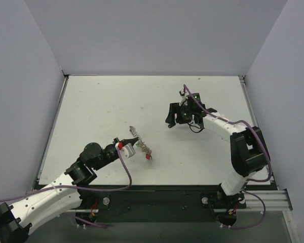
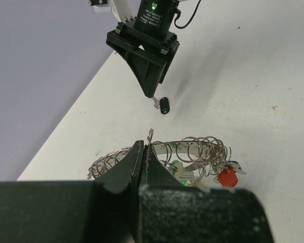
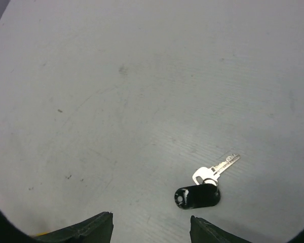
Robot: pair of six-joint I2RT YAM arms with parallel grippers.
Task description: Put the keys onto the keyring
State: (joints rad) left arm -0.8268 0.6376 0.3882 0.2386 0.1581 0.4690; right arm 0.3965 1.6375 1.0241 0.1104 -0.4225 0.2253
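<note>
1. Bright, even light from above fills all three views; the flat white desk [image 1: 101,111] looks matte.
2. The black right hand [image 2: 151,95] and the small black-headed silver key [image 3: 200,194] cast soft, faint shadows.
3. The black left hand [image 2: 144,152] blurs close to the lens; the coiled grey wire keyring [image 2: 202,149] beyond is sharp.

A white table [image 1: 101,101], faintly scuffed and speckled, is closed in on three sides by plain, pale lilac-grey panels: a back wall [image 1: 152,35], a left wall [image 1: 20,101] and a right wall [image 1: 289,76]. A black strip [image 1: 157,195] runs along the table's near edge. The light is even and the shadows are soft.
</note>
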